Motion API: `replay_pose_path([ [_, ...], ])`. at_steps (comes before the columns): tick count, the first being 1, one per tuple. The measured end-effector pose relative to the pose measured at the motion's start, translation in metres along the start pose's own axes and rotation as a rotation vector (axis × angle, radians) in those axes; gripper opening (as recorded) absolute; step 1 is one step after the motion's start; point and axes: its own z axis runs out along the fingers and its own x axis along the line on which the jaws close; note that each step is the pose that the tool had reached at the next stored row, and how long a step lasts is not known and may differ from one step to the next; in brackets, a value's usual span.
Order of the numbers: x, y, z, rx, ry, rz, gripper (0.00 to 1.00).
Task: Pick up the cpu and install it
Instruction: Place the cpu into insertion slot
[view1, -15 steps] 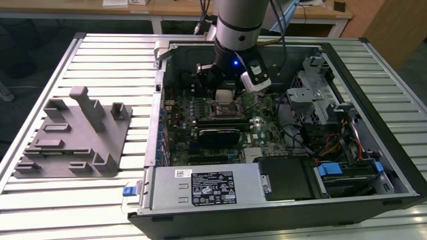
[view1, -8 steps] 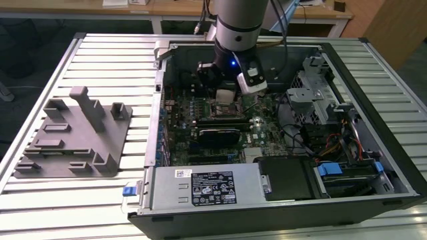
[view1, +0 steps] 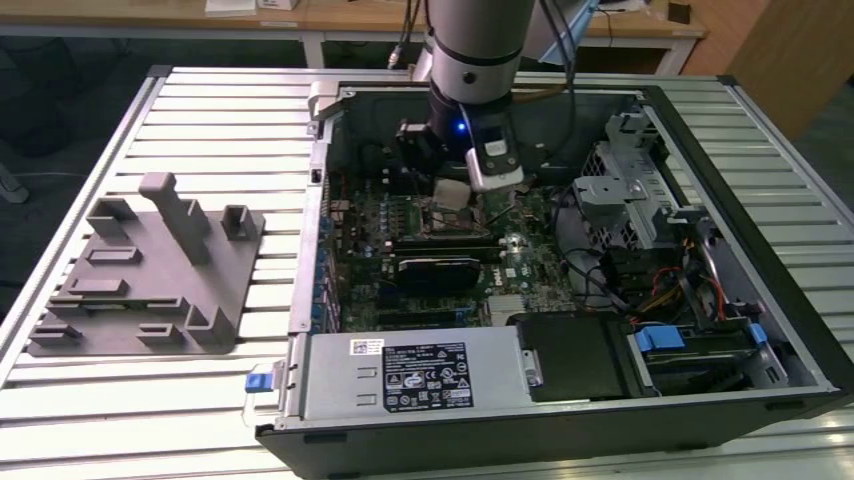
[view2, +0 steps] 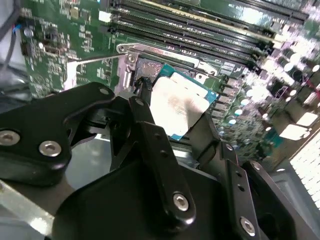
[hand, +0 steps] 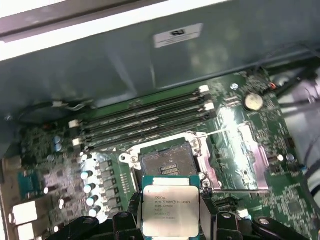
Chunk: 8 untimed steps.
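The cpu was clamped in my gripper, hanging right by the open socket. In the second wrist view the gripper itself hid one corner.

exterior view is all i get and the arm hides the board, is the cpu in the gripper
Observer: Yes. In the first wrist view the cpu is clamped in the gripper, metal top facing the camera.
Operator: anything in the socket
Observer: No. The socket shows its bare dark bed, and the cpu is not in it.
Operator: retention frame out of the way
Observer: It looks so. The metal frame lies flipped open beside the socket.
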Motion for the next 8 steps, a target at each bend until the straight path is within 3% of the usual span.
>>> replay_pose_path([
  [8, -0.0001, -0.0002, 0.0018, -0.0048, -0.0223, 0.166, 0.54],
])
